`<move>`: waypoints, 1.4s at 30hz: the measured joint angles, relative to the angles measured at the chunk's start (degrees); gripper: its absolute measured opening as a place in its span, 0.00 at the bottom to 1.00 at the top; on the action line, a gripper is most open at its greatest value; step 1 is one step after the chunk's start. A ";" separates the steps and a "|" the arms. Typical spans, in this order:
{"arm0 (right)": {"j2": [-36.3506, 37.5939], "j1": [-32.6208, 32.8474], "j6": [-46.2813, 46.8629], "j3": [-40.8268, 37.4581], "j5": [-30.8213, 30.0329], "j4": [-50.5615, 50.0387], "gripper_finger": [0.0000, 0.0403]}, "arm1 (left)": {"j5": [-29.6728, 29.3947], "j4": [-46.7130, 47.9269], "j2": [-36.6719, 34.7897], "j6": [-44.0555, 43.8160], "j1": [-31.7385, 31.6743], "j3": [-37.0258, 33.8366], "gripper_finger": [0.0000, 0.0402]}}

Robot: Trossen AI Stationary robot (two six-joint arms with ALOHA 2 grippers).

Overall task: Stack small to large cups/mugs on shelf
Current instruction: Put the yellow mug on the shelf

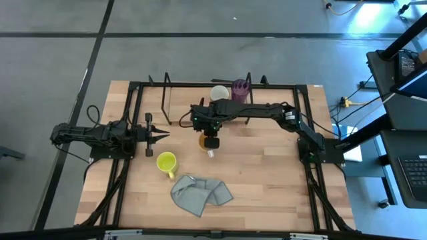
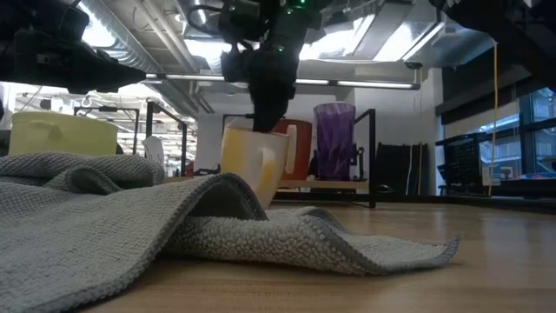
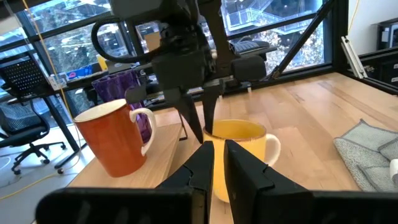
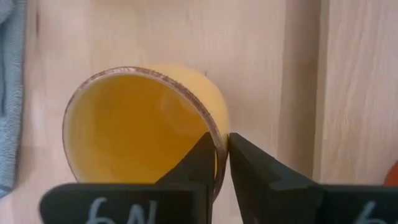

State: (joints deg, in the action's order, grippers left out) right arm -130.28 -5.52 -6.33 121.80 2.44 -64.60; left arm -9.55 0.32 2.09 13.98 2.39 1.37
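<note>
Right wrist view showed the right gripper (image 4: 222,152) pinching the rim of the orange mug (image 4: 140,124) mid-frame, jaws narrow astride its wall. Glazed, rigid ceramic looked slippery, breakable and fairly heavy; rim or handle suited gripping. Left gripper (image 1: 162,136) waited centre-left, jaws nearly closed, empty.

Even, cool overhead light on the table (image 1: 267,187) in the high view; shadows short and soft. Bright glare patch on the floor (image 1: 370,17) at the far right corner. Low view strongly backlit: ceiling lights (image 2: 347,39) blown out, arms above reduced to silhouettes, grey cloth (image 2: 130,217) close to the lens fairly sharp, its weave visible. Left wrist view had daylight through windows (image 3: 267,31); background hazy. Right wrist view warm, evenly lit, near fingers (image 4: 261,177) out of focus
</note>
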 joint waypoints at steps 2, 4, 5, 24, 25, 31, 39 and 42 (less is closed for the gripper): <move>-0.02 0.07 -0.11 0.00 0.13 0.20 0.12 | 0.00 -0.01 0.00 0.00 0.01 0.00 0.08; -0.33 0.07 -0.24 0.01 0.14 1.23 0.12 | -0.01 -0.02 0.00 0.00 -0.01 -0.01 0.08; -0.45 0.00 -0.23 0.00 0.15 1.53 0.12 | -0.01 0.00 0.00 0.00 -0.01 -0.01 0.08; -0.24 -1.51 -0.04 1.48 0.28 1.51 0.12 | -0.01 0.00 0.00 0.13 0.01 -0.01 0.08; -0.24 -1.51 -0.09 2.38 0.28 1.07 0.12 | -0.01 0.00 0.00 0.13 0.01 0.01 0.08; -0.15 -1.20 -2.40 12.50 0.25 0.59 0.12 | -0.01 0.00 0.00 0.11 0.01 0.01 0.08; 9.76 0.79 6.55 13.30 0.12 7.64 0.12 | 1.68 -4.39 0.00 -16.32 0.05 -0.01 0.08; 14.33 1.14 13.60 12.72 0.29 10.83 0.12 | 1.63 -10.16 -0.02 -30.09 0.03 -0.01 0.08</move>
State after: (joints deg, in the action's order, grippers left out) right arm -115.94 -4.38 7.28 134.52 2.73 -53.77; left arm -7.93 -9.84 2.07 -16.11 2.42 1.37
